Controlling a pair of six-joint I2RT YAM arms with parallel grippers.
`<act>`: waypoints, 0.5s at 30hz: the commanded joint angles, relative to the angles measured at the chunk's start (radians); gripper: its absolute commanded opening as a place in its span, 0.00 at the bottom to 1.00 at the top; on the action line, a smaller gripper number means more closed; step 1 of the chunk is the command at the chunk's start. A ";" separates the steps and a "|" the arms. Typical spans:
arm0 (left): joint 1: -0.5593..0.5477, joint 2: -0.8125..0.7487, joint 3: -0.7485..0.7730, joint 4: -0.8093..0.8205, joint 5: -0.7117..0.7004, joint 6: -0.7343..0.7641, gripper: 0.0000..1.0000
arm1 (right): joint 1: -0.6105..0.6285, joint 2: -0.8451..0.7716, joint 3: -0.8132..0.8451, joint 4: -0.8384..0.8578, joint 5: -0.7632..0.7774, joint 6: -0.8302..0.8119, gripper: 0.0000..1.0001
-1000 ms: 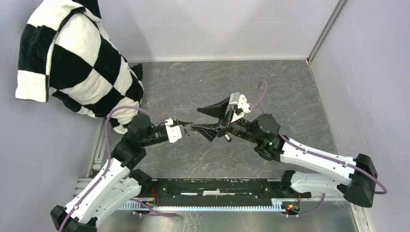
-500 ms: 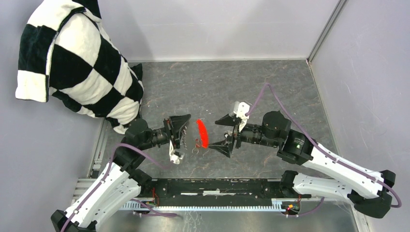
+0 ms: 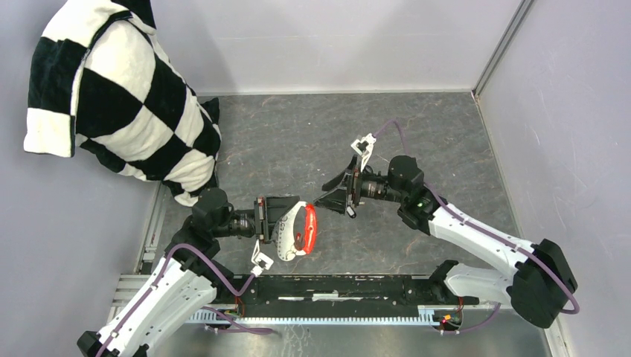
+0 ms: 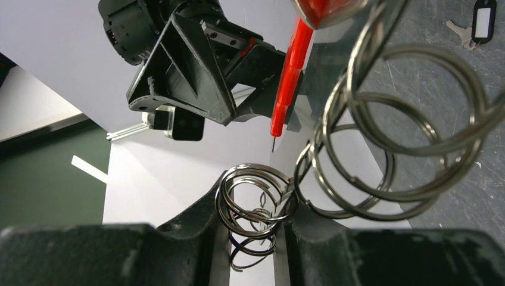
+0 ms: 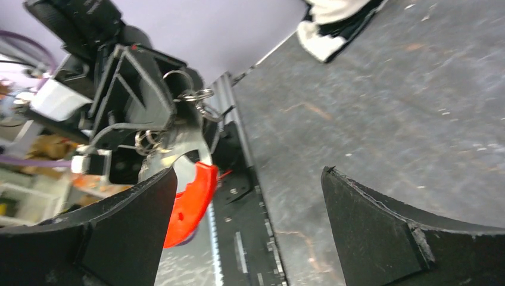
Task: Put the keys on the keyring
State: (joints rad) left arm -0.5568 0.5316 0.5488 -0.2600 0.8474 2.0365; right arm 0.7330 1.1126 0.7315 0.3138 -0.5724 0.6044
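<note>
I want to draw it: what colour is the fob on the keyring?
The fob is bright red and silvery white; the top external view shows it best.

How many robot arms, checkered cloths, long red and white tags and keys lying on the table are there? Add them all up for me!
Robot arms: 2, the left arm and the right arm
Checkered cloth: 1
Long red and white tag: 1
Key on the table: 1, with a black tag
Total: 5
</note>
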 commanded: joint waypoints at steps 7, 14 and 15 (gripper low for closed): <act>0.000 0.006 0.042 0.025 0.039 0.398 0.02 | 0.040 0.038 -0.088 0.433 -0.190 0.309 0.98; 0.000 0.009 0.056 0.045 0.020 0.377 0.02 | 0.069 0.097 -0.111 0.436 -0.172 0.305 0.92; 0.000 0.007 0.057 0.045 0.017 0.376 0.02 | 0.068 0.103 -0.108 0.435 -0.169 0.304 0.90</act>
State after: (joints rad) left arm -0.5568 0.5426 0.5537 -0.2638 0.8471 2.0594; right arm 0.8024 1.2011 0.6277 0.6910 -0.7387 0.8940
